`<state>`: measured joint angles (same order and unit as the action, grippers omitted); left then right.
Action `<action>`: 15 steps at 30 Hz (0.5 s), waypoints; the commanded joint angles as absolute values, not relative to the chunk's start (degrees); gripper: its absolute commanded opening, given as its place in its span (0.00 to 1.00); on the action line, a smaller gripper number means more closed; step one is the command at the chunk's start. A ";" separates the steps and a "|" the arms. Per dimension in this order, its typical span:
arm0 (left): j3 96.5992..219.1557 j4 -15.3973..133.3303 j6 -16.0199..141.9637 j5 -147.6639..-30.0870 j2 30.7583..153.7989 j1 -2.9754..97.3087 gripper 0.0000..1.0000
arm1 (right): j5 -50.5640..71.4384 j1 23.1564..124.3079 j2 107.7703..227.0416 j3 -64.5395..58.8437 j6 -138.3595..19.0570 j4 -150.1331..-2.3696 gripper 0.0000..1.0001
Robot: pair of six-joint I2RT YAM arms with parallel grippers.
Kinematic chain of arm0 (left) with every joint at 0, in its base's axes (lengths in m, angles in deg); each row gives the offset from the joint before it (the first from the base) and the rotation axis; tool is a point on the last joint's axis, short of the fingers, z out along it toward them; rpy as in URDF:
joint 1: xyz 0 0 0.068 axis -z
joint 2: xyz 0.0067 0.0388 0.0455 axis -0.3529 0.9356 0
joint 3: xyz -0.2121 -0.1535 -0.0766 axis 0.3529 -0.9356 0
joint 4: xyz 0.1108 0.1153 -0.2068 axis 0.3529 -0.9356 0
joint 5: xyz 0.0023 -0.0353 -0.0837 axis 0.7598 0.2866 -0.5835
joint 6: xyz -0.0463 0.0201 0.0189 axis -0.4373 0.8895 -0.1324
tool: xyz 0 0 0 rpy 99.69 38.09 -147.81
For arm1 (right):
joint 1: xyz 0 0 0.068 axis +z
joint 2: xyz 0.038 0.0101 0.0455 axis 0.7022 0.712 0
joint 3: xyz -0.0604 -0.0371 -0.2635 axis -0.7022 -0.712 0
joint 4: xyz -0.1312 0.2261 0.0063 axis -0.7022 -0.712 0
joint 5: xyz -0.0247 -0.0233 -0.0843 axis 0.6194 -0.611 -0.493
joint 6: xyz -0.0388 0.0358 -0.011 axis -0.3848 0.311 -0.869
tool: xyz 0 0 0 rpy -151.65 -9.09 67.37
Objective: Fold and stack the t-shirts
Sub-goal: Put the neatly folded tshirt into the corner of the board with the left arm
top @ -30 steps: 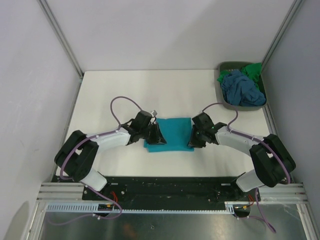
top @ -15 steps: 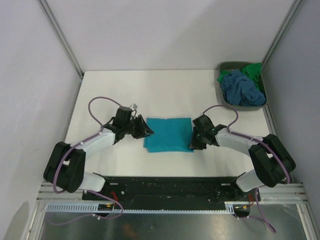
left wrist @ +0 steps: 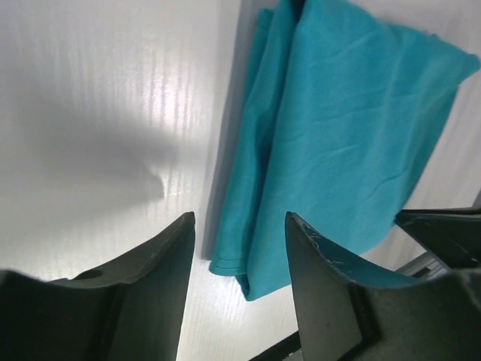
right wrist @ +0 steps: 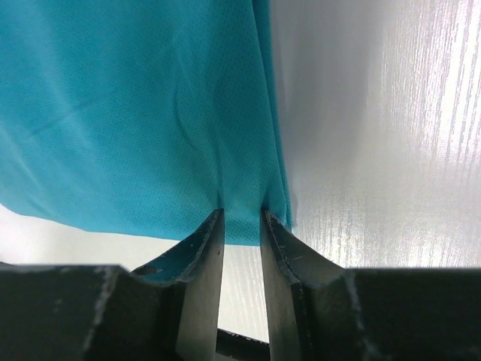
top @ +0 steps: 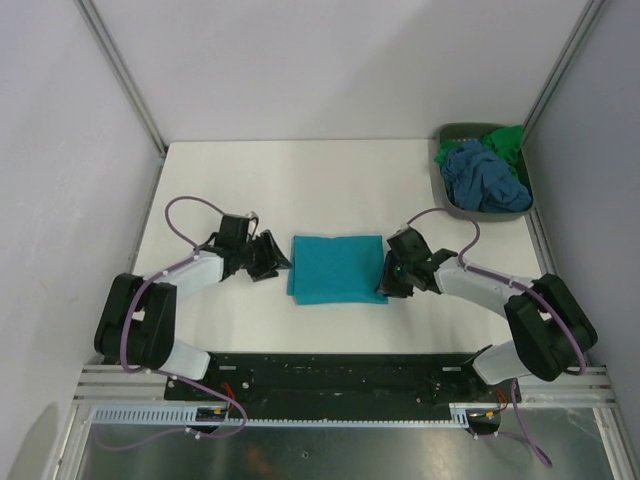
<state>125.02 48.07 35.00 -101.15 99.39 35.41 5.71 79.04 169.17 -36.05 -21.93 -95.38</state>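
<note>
The teal t-shirt lies folded into a flat rectangle on the white table, between my two grippers. My left gripper is open and empty, just left of the shirt's left edge and apart from it. In the left wrist view the shirt lies beyond the open gripper. My right gripper is slightly open at the shirt's right near corner. In the right wrist view the gripper stands slightly open over the puckered cloth. The slate-blue t-shirt and the green t-shirt lie crumpled in the bin.
The grey-green bin stands at the table's back right corner. Grey walls close in the table on the left, back and right. The black base rail runs along the near edge behind both arms.
My left gripper has let go of the shirt's left edge and pulled back to the left, open. The shirt now lies flat. My right gripper has stayed at the right near corner.
</note>
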 commanded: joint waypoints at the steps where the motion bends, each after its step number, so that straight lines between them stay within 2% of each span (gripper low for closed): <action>1: 124.86 46.97 38.27 -99.78 101.33 36.88 0.56 | 5.88 78.79 166.14 -35.70 -22.25 -94.61 0.31; 11: 126.00 46.48 37.40 -95.95 105.66 44.16 0.57 | 6.71 76.96 162.72 -34.48 -23.27 -95.66 0.33; 15: 126.48 45.68 36.32 -93.61 106.32 46.41 0.53 | 7.53 75.79 161.87 -34.37 -24.00 -95.74 0.33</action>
<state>125.94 47.76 36.42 -97.70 104.42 44.11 6.65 76.81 164.04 -36.05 -22.63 -95.49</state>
